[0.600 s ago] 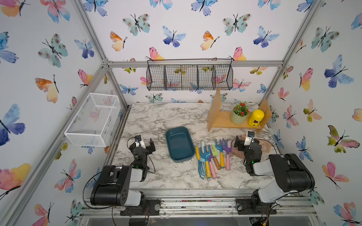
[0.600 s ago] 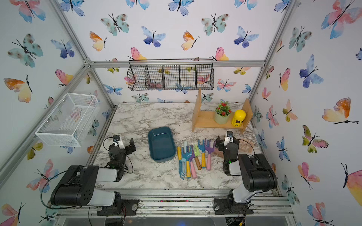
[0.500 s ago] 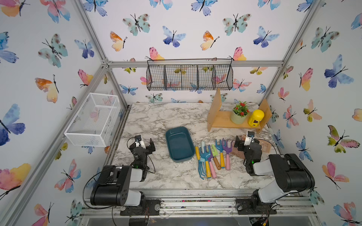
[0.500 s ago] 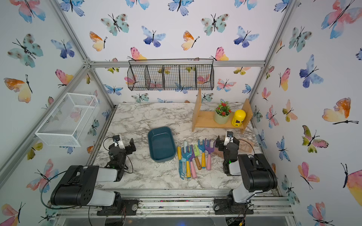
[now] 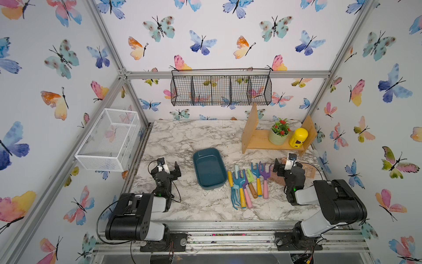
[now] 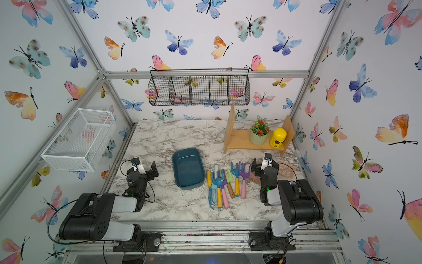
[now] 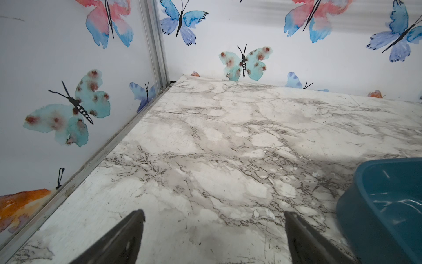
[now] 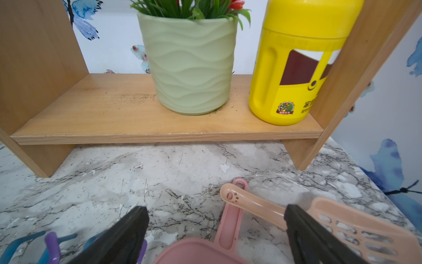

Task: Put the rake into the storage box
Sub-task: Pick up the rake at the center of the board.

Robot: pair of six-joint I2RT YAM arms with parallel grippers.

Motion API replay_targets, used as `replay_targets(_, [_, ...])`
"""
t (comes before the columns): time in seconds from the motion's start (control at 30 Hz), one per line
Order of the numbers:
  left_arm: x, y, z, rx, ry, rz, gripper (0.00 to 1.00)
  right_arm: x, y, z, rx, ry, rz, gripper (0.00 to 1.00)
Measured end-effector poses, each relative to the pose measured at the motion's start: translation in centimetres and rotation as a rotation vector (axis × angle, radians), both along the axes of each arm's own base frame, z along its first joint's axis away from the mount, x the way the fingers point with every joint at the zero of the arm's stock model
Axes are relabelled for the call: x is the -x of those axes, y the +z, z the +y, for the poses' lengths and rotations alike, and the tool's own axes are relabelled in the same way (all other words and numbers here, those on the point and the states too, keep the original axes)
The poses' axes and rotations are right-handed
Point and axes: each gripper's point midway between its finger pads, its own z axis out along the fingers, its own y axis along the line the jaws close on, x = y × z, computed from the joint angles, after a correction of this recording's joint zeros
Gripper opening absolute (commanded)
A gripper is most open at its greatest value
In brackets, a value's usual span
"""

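Left gripper [image 7: 214, 213] sat left of the storage box [image 5: 205, 149] and right gripper [image 8: 215, 209] sat beyond the tools [image 5: 241, 195] on its right. Both had their fingers released and empty, seemingly ready to pick a rake [image 5: 265, 173].

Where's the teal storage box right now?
In a top view the storage box sits empty near mid-table, between the left gripper and the row of garden tools, which lies close on its right-arm side.

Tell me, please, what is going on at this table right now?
Nothing is being handled yet. The left gripper and the right gripper are both open and empty, low over the marble table. The teal storage box sits empty between the arms. A row of garden tools, several rakes among them, lies just beside it, nearer the right arm. No rake is in the box yet.
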Motion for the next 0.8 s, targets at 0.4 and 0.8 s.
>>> replay_targets(0.4, [0.0,0.0,0.0,0.0,0.0,0.0,0.98,0.0,0.0,0.0,0.0,0.0,0.0,0.99])
replay_targets(0.8, [-0.4,6.5,-3.1,-0.023,-0.047,-0.115,0.98,1.6,11.9,-0.9,-0.111,-0.056,-0.271,0.99])
